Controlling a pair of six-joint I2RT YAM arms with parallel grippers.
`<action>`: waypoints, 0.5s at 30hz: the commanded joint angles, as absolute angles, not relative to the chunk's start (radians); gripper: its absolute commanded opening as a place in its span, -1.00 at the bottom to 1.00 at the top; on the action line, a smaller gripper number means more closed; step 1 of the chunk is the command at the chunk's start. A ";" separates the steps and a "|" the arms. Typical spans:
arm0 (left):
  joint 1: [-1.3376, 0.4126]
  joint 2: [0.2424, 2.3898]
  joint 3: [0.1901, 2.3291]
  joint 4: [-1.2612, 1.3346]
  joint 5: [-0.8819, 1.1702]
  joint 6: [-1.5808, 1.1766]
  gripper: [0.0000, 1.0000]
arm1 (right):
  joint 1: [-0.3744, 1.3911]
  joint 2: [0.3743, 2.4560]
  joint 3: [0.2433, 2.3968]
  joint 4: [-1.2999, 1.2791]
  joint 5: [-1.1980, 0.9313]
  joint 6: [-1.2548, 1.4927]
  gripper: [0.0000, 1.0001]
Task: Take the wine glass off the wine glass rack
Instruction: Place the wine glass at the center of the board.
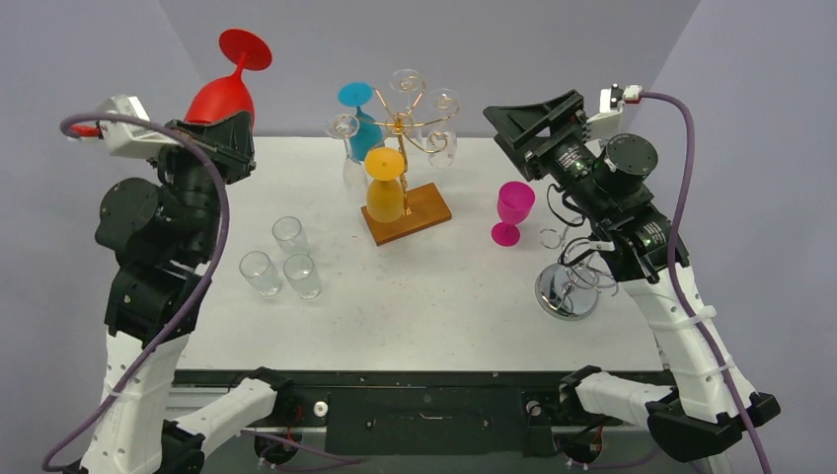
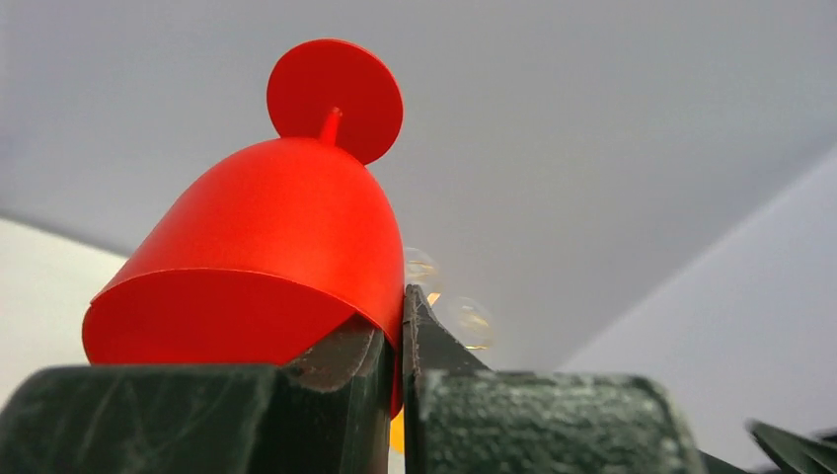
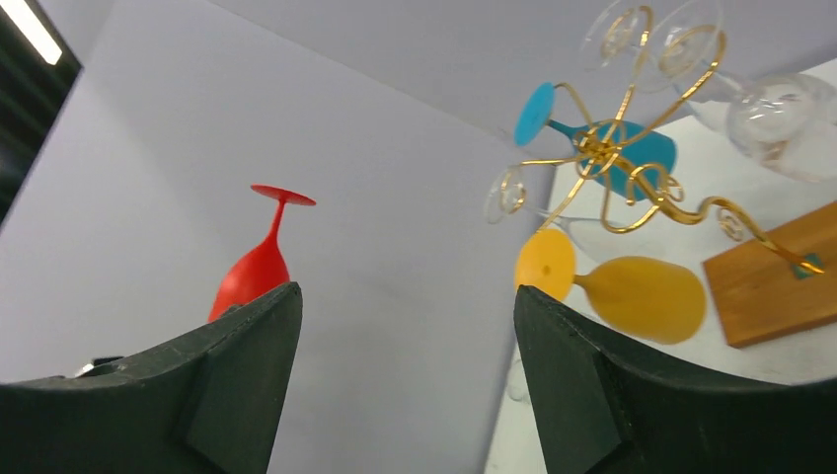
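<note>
The left claw [image 1: 219,126] is clamped shut on the rim of a red glass [image 1: 225,94]. The wall of the bowl is pinched between its two fingers [image 2: 345,360]. The glass stands upside down above the claw, foot uppermost, clear of the table [image 1: 444,306]. The rack [image 1: 400,123] is to that claw's right and well apart from it, on its wooden base. Yellow [image 1: 385,188], blue [image 1: 360,118] and clear glasses hang from its gold arms. The right claw [image 1: 503,138] is raised with its jaws spread wide and nothing between them. It faces the rack, which is off to its left and not touched. A pink glass [image 1: 513,209] stands upright on the table below this claw, and a chrome stand [image 1: 568,286] sits nearer, under the arm. Three tumblers [image 1: 286,262] stand below and right of the left claw.
</note>
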State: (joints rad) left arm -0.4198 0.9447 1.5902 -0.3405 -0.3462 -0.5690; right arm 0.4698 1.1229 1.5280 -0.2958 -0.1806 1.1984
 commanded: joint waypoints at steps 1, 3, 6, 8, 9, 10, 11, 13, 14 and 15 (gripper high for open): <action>-0.352 1.092 1.712 -0.661 -0.545 -0.454 -1.00 | 0.460 1.158 1.577 -0.430 -0.162 1.020 0.48; -0.268 1.161 1.768 -0.730 -0.486 -0.464 -1.00 | 0.460 1.159 1.578 -0.452 -0.164 0.995 0.48; -0.113 1.260 1.805 -0.800 -0.346 -0.491 -1.00 | 0.460 1.155 1.574 -0.482 -0.152 0.953 0.48; -0.041 1.312 1.810 -0.822 -0.285 -0.499 -1.00 | 0.460 1.145 1.564 -0.495 -0.143 0.936 0.48; -0.023 1.330 1.811 -0.831 -0.271 -0.501 -1.00 | 0.460 1.139 1.560 -0.500 -0.141 0.932 0.48; 0.025 1.368 1.812 -0.847 -0.250 -0.501 -1.00 | 0.460 1.136 1.553 -0.505 -0.141 0.923 0.48; 0.043 1.384 1.809 -0.853 -0.241 -0.503 -1.00 | 0.460 1.133 1.550 -0.507 -0.141 0.915 0.48; 0.091 1.430 1.790 -0.859 -0.211 -0.510 -1.00 | 0.460 1.130 1.544 -0.515 -0.144 0.904 0.48; 0.118 1.456 1.770 -0.855 -0.189 -0.513 -1.00 | 0.460 1.130 1.539 -0.518 -0.148 0.901 0.48; 0.137 1.468 1.762 -0.854 -0.183 -0.514 -1.00 | 0.460 1.131 1.537 -0.521 -0.150 0.892 0.48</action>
